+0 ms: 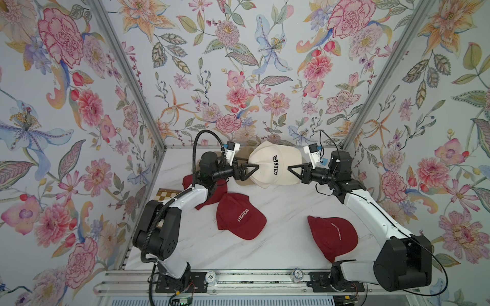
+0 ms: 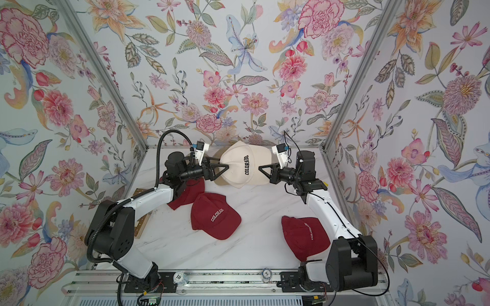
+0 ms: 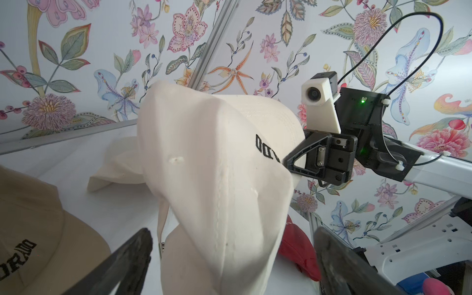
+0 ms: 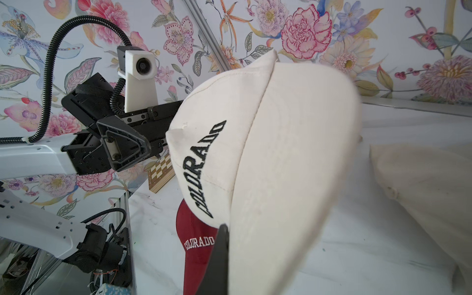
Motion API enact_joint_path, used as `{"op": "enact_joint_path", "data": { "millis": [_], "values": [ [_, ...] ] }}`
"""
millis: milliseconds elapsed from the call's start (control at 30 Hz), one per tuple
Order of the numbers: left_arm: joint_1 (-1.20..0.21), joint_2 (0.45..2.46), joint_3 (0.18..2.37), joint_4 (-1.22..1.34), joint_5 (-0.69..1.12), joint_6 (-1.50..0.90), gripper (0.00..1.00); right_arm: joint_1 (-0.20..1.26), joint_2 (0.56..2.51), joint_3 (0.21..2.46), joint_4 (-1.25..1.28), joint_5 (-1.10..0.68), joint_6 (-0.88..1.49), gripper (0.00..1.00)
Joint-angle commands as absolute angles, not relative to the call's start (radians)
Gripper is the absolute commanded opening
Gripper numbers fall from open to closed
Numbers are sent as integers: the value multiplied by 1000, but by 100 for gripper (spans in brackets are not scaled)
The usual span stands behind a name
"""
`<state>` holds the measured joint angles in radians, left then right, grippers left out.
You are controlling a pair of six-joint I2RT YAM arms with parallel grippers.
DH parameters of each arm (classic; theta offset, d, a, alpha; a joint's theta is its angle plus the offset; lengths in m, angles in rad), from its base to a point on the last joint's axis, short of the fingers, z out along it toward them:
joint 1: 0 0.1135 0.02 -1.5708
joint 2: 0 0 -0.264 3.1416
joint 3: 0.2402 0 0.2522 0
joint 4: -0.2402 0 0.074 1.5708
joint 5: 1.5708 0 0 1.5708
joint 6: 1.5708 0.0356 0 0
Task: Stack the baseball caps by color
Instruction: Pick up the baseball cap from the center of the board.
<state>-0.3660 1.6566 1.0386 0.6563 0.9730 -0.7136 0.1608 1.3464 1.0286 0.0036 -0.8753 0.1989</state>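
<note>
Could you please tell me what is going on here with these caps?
The right gripper is shut on the brim of a cream cap, holding it up above the back of the table. The left gripper stands open around the cap's rear, not gripping it. A second cream cap and a tan cap lie below. Three dark red caps lie spread out nearer the front, not stacked.

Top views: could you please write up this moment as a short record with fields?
held: cream cap, raised off the table
right gripper: shut on the cream cap at its brim
left gripper: open, jaws either side of the cap's back
second cream cap: on the table
tan cap: on the table by the left gripper
dark red caps: three on the table, one partly under the left arm
checkered board: left side of table
</note>
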Motion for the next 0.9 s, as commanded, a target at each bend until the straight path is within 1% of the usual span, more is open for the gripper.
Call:
{"op": "enact_joint_path", "data": {
  "millis": [0, 433, 533, 633, 767, 867],
  "values": [
    [-388, 1658, 1054, 594, 987, -688, 100, 167, 1322, 1066, -11, -856, 163, 0],
    [-419, 1689, 1026, 552, 991, -684, 100, 170, 1310, 1069, -5, -838, 155, 0],
    [-423, 1692, 1032, 585, 992, -703, 100, 171, 1312, 1071, -1, -839, 155, 0],
    [-430, 1709, 1043, 672, 1006, -758, 99, 176, 1317, 1066, 2, -839, 157, 0],
    [-441, 1747, 1049, 882, 1050, -904, 91, 181, 1327, 1057, 13, -838, 163, 0],
    [-440, 1774, 1055, 1009, 1083, -999, 80, 182, 1328, 1052, 17, -838, 163, 0]
  ]
}}
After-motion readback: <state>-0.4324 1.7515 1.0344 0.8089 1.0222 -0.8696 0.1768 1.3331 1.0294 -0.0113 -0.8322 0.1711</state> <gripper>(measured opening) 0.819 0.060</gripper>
